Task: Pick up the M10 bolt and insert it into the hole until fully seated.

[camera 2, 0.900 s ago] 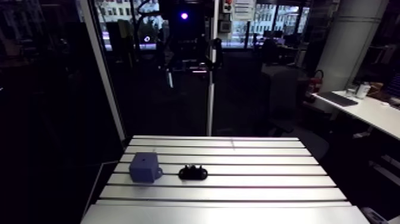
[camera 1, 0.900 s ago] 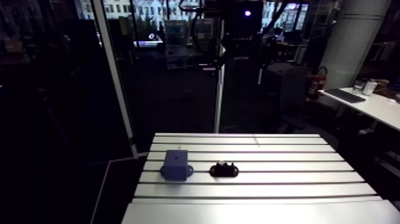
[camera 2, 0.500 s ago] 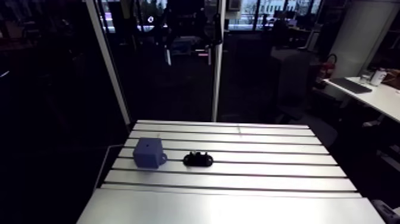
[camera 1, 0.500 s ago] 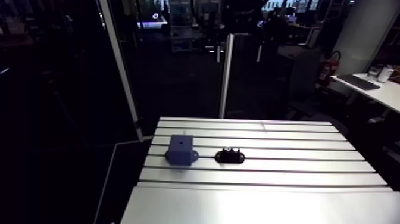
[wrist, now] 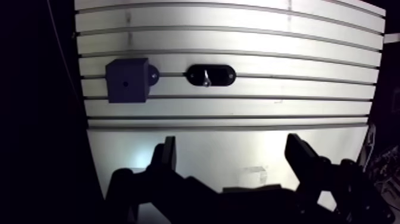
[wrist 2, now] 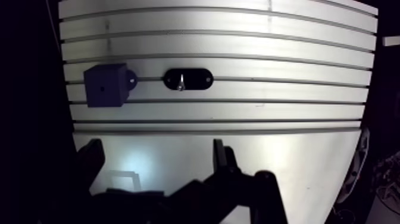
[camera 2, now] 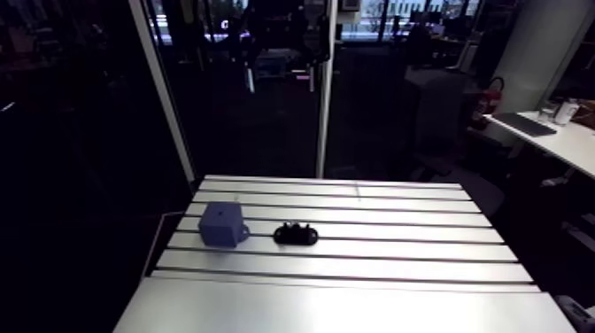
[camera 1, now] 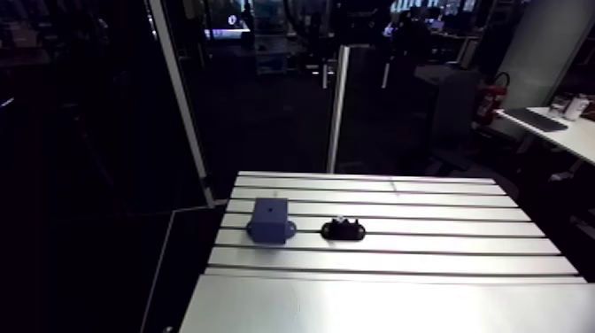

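Since the earlier pictures only the arm view itself is shifted: more of the table (camera 1: 398, 266) is taken in and less of the room above it. The things on the table are found in the same places relative to each other and to the slots.

A black oval holder (wrist: 211, 75) is seen left of the table's middle. The M10 bolt (wrist: 205, 77) is held in it, at its centre, and shows in the wrist view as a small pale metal piece. Whether the bolt stands upright or leans cannot be told. Just left of the holder, close beside it but apart, a blue block (wrist: 127, 80) is set on the same slot line. A small dark hole (wrist: 124, 83) is seen in its top face, and nothing is lodged in it. A rounded tab sticks out from the block's foot toward the holder.

The gripper (wrist: 231, 140) is held over the smooth near strip of the table, well short of both parts, which lie ahead of it. Its fingers (wrist: 165, 156) are spread wide with nothing between them.

In the arm view the gripper shows only dimly at the top, and the bolt is reduced to small bumps on the dark holder. In the wrist view the gripper's body is lost in shadow, and the table's near corners are cut off.
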{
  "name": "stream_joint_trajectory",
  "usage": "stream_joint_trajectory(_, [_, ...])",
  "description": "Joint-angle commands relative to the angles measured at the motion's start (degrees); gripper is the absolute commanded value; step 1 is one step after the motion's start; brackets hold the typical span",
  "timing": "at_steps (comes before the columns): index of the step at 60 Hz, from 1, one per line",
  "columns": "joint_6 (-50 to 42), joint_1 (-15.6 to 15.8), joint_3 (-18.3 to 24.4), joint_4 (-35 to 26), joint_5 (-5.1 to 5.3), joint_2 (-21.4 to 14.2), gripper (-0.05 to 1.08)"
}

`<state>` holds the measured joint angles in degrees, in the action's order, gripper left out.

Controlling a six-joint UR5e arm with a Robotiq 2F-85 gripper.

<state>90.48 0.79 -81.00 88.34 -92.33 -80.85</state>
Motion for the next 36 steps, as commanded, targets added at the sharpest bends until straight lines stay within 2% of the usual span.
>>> stream_joint_trajectory(1, [-0.08, 0.00, -1.32, 0.12, -0.17, -0.21, 0.01])
stream_joint_trajectory(9, [-0.17, 0.00, -3.97, 1.57, -0.26, -0.48, 0.01])
stream_joint_trajectory(13, [-0.17, 0.00, -6.14, 4.19, -0.26, -0.58, 0.01])
stream_joint_trajectory(14, [-0.07, -0.08, -8.10, 7.57, -0.04, -0.58, 0.01])
stream_joint_trajectory(29, [0.01, -0.52, -13.32, 11.52, -0.35, 0.21, 0.01])
stream_joint_trajectory(36, [0.09, -0.70, -16.22, 15.98, -0.42, 1.30, 0.01])
